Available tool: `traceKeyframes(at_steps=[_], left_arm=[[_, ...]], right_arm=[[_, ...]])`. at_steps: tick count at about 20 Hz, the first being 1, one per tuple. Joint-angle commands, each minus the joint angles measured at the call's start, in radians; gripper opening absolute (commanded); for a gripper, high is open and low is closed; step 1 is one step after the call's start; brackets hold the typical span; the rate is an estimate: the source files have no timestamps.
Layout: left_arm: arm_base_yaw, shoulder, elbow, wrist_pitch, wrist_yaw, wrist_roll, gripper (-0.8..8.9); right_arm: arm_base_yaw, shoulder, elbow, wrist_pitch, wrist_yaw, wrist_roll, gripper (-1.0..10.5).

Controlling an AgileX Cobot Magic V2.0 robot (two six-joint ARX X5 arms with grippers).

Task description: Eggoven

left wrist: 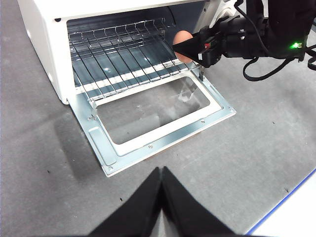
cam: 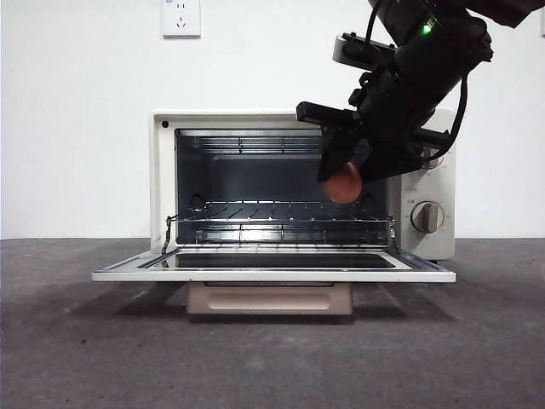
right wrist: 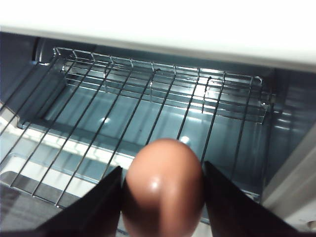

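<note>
At the oven mouth, right side, the right tool [cam: 341, 175] pinches the egg [cam: 345, 183] between its two black jaws, one jaw on each side of the shell. Egg is reddish-brown, smooth, held in the air above the front right part of the wire rack [cam: 281, 217], not touching it. Right arm comes down dark from the upper right in the front view, green light lit on its body.

Toaster oven [cam: 163, 179] is cream, boxy, door [cam: 272, 274] dropped flat open toward the viewer, glass pane facing up, tan handle [cam: 268, 298] hanging under the door's front edge. Rack sits level inside the cavity, nothing lying on it. One knob [cam: 427, 216] shows on the right panel; the upper one is mostly hidden behind the arm.

Left tool [left wrist: 161, 170] hangs well back from the oven, over the grey table [left wrist: 247, 163] in front of the open door, jaws pressed together, holding nothing. White wall behind, with a socket [cam: 181, 17] high up.
</note>
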Motion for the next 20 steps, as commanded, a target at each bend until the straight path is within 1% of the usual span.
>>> traceKeyframes(at_steps=[1, 8, 9, 12, 14, 17, 20], left_arm=[[-0.004, 0.004, 0.008, 0.011, 0.001, -0.003, 0.07], [-0.004, 0.004, 0.008, 0.01, 0.001, -0.003, 0.06], [-0.004, 0.004, 0.008, 0.01, 0.001, -0.003, 0.06], [-0.004, 0.004, 0.008, 0.01, 0.001, -0.003, 0.06], [-0.004, 0.004, 0.008, 0.01, 0.001, -0.003, 0.06], [-0.004, 0.004, 0.008, 0.01, 0.001, -0.003, 0.06], [-0.004, 0.004, 0.008, 0.01, 0.001, -0.003, 0.06]], right_arm=[[0.004, 0.041, 0.008, 0.013, 0.003, 0.002, 0.0], [0.005, 0.057, 0.008, 0.01, 0.005, 0.002, 0.1], [0.005, 0.057, 0.008, 0.003, 0.01, 0.002, 0.5], [0.005, 0.057, 0.008, -0.001, 0.013, 0.002, 2.4], [0.005, 0.057, 0.008, -0.002, 0.031, 0.002, 2.6], [0.005, 0.057, 0.008, 0.0, 0.031, 0.002, 2.6], [0.005, 0.057, 0.008, 0.002, 0.029, 0.002, 3.0]])
